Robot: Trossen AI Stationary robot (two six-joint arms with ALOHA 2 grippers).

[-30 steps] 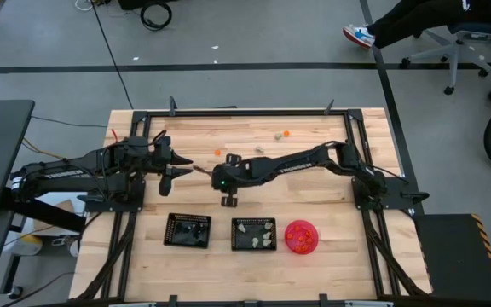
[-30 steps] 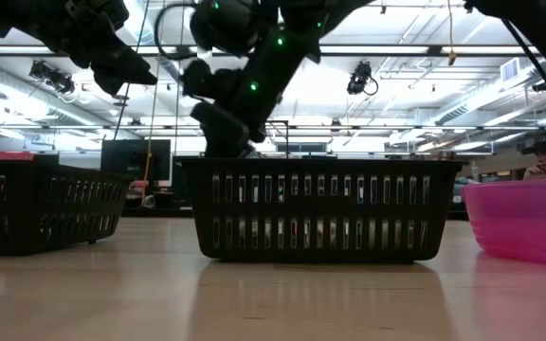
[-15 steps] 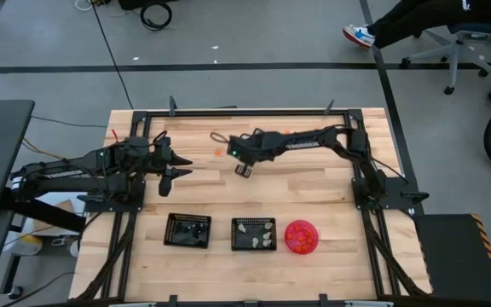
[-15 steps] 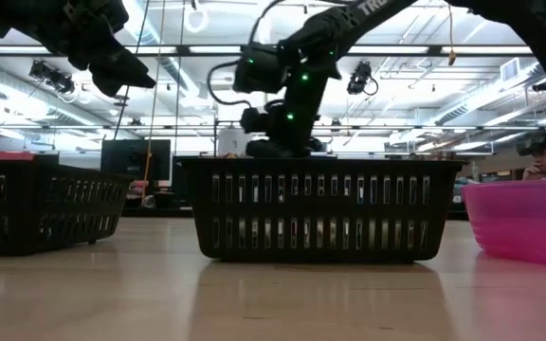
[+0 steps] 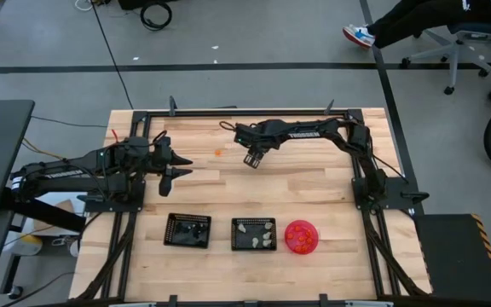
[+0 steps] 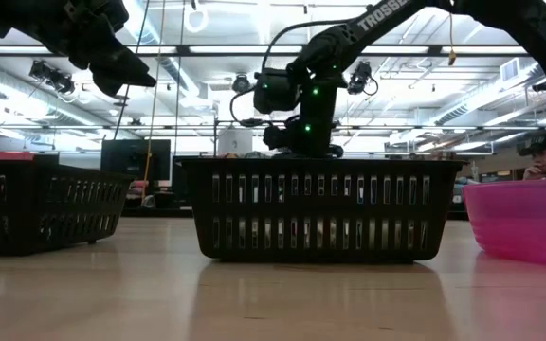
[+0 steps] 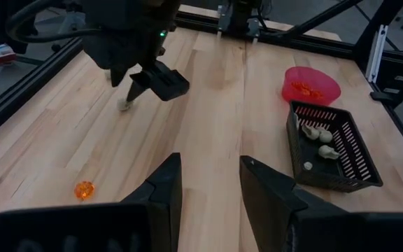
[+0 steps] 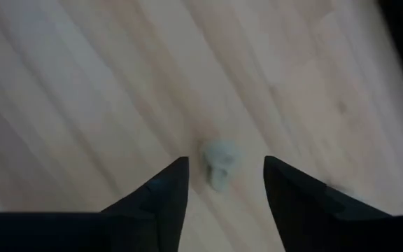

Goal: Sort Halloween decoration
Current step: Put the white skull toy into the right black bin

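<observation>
A grey floor with black tape lines is seen around the wooden desk point(image 5: 314, 183) in the high view, where two black mesh trays point(image 5: 187, 230) point(image 5: 254, 234) and a pink bowl point(image 5: 301, 237) are lined along the near edge; the middle tray is seen to hold pale trinkets point(image 5: 255, 229) and the bowl orange ones. The right claw point(image 5: 251, 159) is held over the far middle of the desk with its fingers spread, while the left claw point(image 5: 180, 166) is kept at the left side, open and empty; a lone orange trinket point(image 5: 218, 153) is left on the wood between them. In the low view, a workshop with ceiling lights is shown behind the trays, and the right arm is seen beyond the middle tray point(image 6: 318, 208). In the left wrist view, the left claw's parted fingers point(image 7: 161, 187) frame bare wood, with the orange trinket point(image 7: 83, 190) nearby and a pale one point(image 7: 124, 105) lying under the right claw. In the right wrist view, a pale skull-like trinket point(image 8: 220, 162) is seen on the wood between the open fingers point(image 8: 163, 187), untouched by either.
</observation>
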